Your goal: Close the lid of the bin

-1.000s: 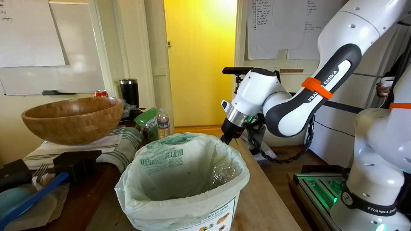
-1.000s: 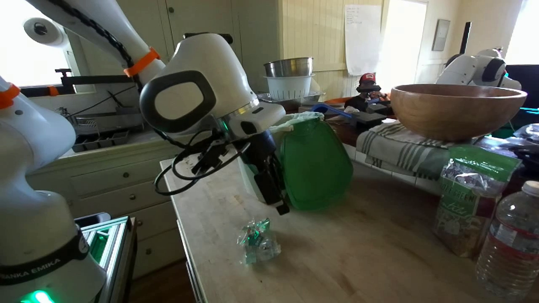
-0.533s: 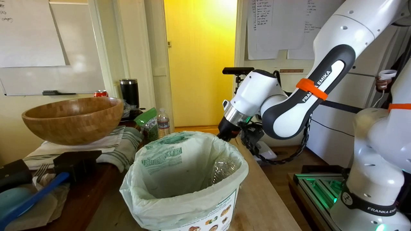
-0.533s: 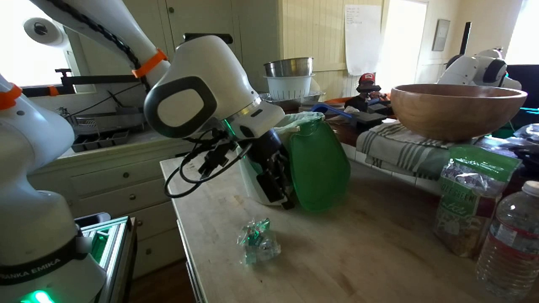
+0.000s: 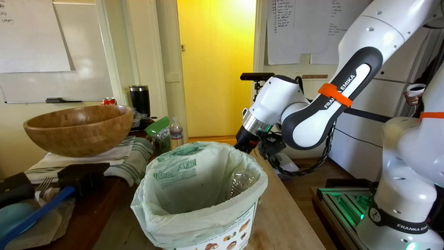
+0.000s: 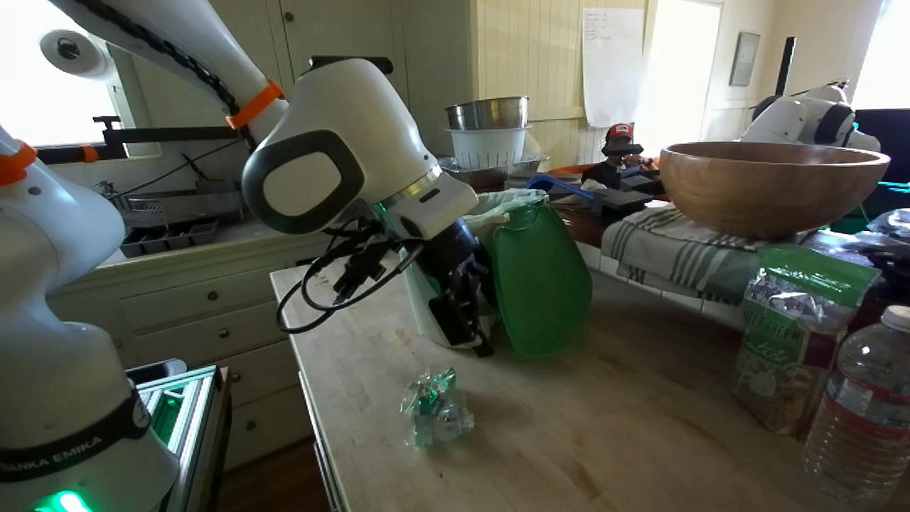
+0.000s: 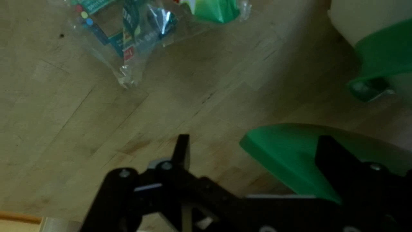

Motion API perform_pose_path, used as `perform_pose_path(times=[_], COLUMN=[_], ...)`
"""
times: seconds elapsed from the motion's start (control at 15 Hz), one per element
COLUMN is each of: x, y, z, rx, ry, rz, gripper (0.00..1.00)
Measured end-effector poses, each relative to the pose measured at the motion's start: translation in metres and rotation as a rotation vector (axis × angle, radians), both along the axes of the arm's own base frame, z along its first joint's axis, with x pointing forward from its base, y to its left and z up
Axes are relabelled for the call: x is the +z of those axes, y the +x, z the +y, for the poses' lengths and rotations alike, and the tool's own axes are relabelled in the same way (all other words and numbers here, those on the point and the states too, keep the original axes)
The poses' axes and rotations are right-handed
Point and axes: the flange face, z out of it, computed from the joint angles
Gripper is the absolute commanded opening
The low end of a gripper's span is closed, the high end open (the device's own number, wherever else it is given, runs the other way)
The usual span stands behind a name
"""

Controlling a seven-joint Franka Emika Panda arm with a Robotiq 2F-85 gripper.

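The white bin (image 5: 244,222) stands on the wooden counter with its pale liner open at the top; its wall also shows in an exterior view (image 6: 426,309) and in the wrist view (image 7: 363,19). The green lid (image 6: 544,284) hangs open and down on the bin's far side; it is hidden behind the bin in an exterior view. My gripper (image 6: 473,345) is low beside the lid and the bin wall. In the wrist view, my gripper (image 7: 254,138) is open, with the lid's corner (image 7: 283,151) reaching between the fingers and one finger overlapping it. Whether it touches is unclear.
A crumpled clear wrapper (image 6: 437,409) lies on the counter near the gripper. A snack pouch (image 6: 796,341) and a water bottle (image 6: 864,405) stand on the counter. A wooden bowl (image 5: 79,132) sits on folded towels. Black objects and a blue utensil (image 5: 41,211) lie beside the bin.
Over the last second my gripper has moved slightly toward the bin and lid. The bin has shifted and turned a little, and the lid with it. Little differs in the last half second.
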Motion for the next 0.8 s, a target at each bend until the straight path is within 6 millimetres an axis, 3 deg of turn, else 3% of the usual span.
perform_pose_path(times=[0.13, 0.2, 0.27, 0.33, 0.6, 0.8], x=[-0.007, -0.010, -0.013, -0.015, -0.020, -0.017], y=[-0.001, -0.002, -0.002, -0.002, -0.001, 0.001], z=[-0.002, -0.002, -0.003, -0.003, -0.001, 0.002], rx=[-0.021, -0.034, -0.047, -0.064, -0.139, -0.180], ry=[0.019, 0.030, 0.042, 0.058, 0.127, 0.165], rz=[0.012, 0.016, 0.019, 0.020, 0.007, -0.023], gripper=[0.99, 0.91, 0.74, 0.70, 0.36, 0.32])
